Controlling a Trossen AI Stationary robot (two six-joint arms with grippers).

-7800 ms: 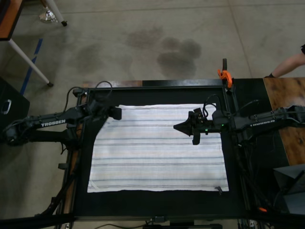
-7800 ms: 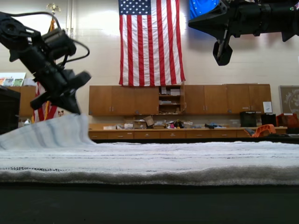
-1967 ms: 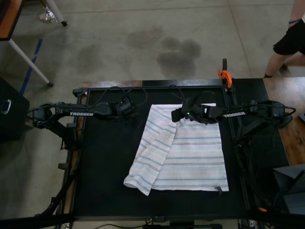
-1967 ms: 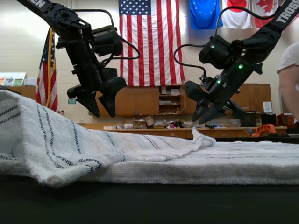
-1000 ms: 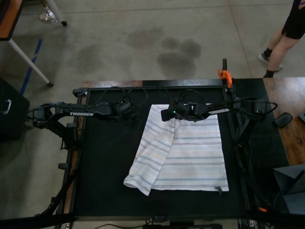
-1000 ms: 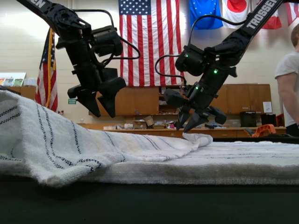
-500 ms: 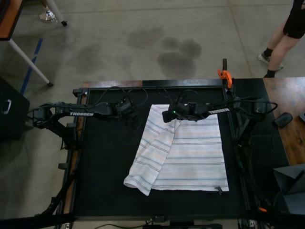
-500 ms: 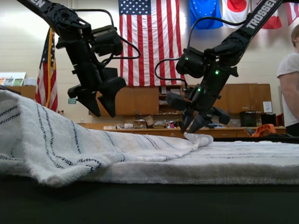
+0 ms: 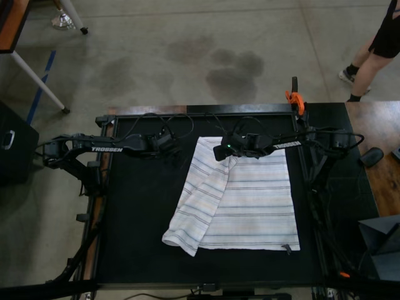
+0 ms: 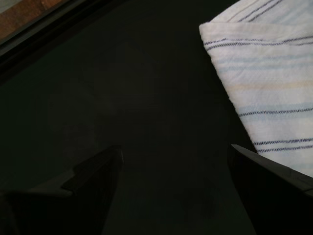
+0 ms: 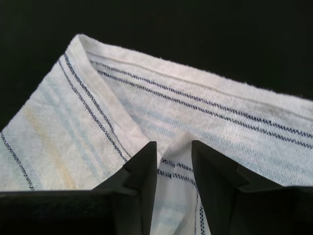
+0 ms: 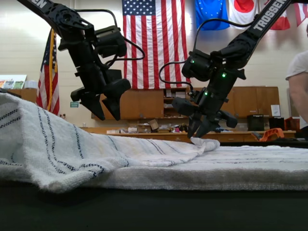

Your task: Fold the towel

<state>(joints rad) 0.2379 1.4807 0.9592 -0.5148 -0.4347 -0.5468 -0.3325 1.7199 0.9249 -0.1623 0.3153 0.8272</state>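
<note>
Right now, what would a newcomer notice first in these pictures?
First comes the striped towel on the black table, one side folded crookedly over the rest. Next, the right gripper pinches a bunched corner at the far edge, while the left gripper hovers open beside the towel, over bare table.

Two slim black robot arms [image 9: 94,147] lettered TROSSEN in white, with looping black cables, green indicator lights, and angular black grippers [image 12: 199,129].
</note>
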